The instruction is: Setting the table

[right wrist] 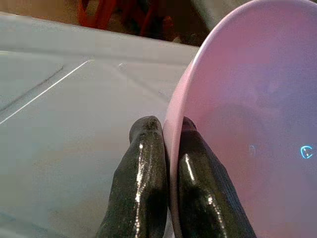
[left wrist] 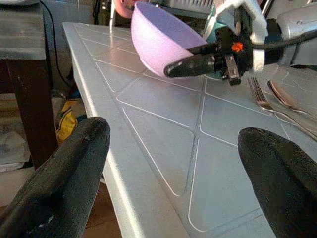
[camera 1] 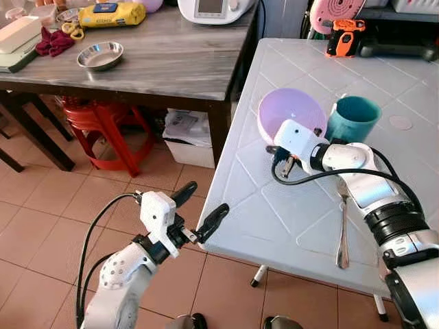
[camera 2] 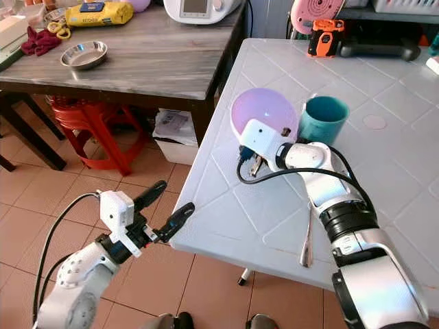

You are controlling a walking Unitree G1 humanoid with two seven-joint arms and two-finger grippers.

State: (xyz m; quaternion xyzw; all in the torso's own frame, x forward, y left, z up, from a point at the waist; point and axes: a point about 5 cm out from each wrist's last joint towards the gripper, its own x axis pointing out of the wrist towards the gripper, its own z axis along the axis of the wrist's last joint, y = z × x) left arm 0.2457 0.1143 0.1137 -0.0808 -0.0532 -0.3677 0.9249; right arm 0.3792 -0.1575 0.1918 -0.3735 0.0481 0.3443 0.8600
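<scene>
A: Far left, what was on the dark wooden table [camera 1: 171,62]?

B: A small steel dish [camera 1: 100,55], a maroon cloth [camera 1: 53,42] and a yellow packet [camera 1: 111,14], with a red stool [camera 1: 103,123] tucked underneath. None of it was touched.

A: And the left gripper [camera 1: 199,211]?

B: It hovered at the near left edge of the white plastic table [camera 1: 260,205], fingers spread wide, nothing between them. One tip sat right by the table's corner; I couldn't tell whether it touched.

A: Moving along, the bowl?

B: The lilac bowl [camera 1: 291,111] was on the white table, tipped up on its side with the opening facing the robot. The right gripper [right wrist: 170,130] had it by the rim, fingers [right wrist: 148,163] pinched narrow, one outside the wall and one inside.

A: What stood next to it?

B: A teal cup [camera 1: 352,118], upright, just to the right of the bowl, close enough that I couldn't tell if they touched.

A: And nearer the robot?

B: A fork [left wrist: 262,96] and a spoon [camera 1: 342,229] lay side by side on the table, under the right forearm.
</scene>
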